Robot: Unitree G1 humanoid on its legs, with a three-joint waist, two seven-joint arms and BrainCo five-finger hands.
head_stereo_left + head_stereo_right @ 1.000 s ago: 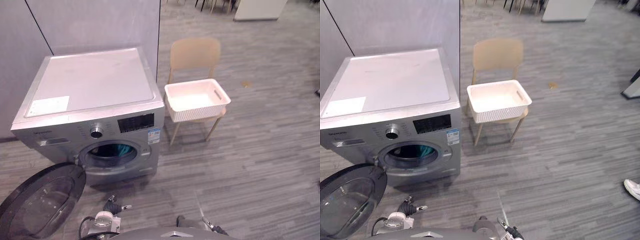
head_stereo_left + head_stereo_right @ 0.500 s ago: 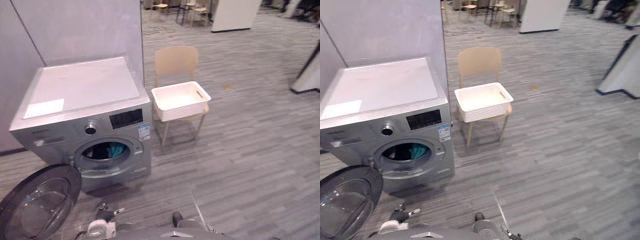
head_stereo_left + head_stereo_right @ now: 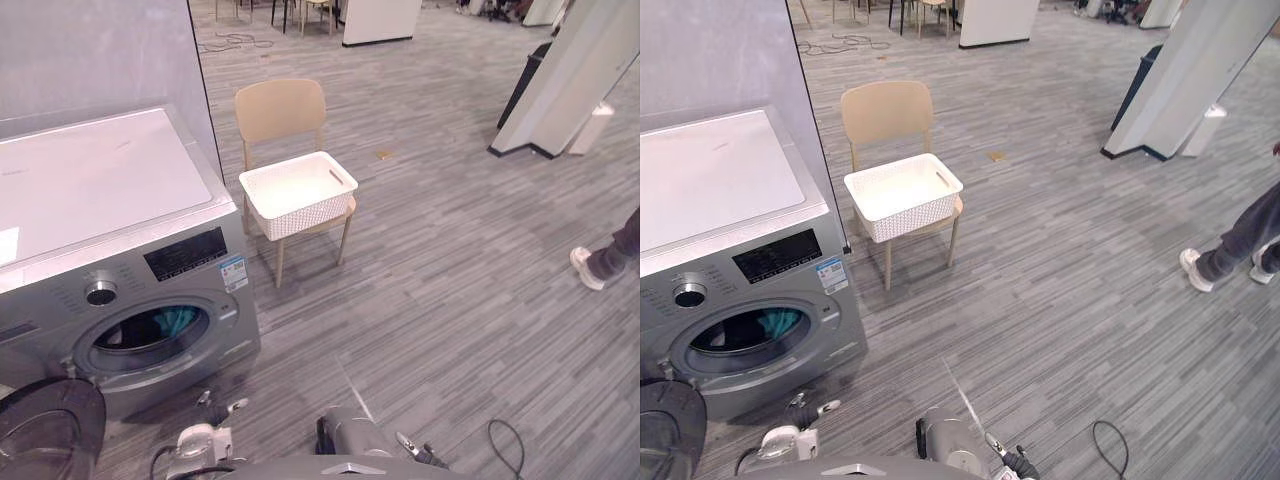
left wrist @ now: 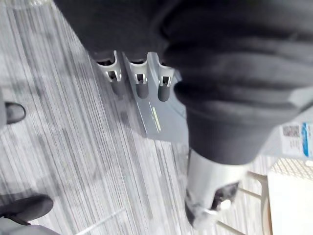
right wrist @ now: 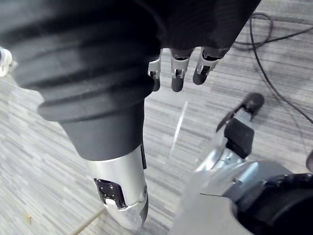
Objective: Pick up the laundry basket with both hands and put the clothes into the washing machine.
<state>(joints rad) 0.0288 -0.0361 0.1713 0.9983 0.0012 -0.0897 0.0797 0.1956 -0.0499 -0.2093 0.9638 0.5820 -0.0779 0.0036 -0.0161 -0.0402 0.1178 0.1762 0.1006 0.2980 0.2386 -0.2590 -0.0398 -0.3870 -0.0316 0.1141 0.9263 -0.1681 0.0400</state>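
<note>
— Fingers on the left hand (image 4: pixel 141 87)?
— Slack and fairly straight, holding nothing. Right hand (image 5: pixel 177 78) the same.
— Basket (image 3: pixel 300 215)?
— White, empty, on the chair (image 3: pixel 280 108) just beside the washer (image 3: pixel 90 190).
— Clothes (image 3: pixel 178 320)?
— Teal ones in the drum (image 3: pixel 140 338), door (image 3: pixel 45 435) wide open.

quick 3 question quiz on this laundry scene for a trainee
1. True or false: the basket sits on top of the washing machine.
2. The washing machine's door is: A shut, B open, C missing.
3. Fill in: the teal clothes lie inside the ____.
Key: 1 false, it sits on the chair; 2 B; 3 washing machine.
</note>
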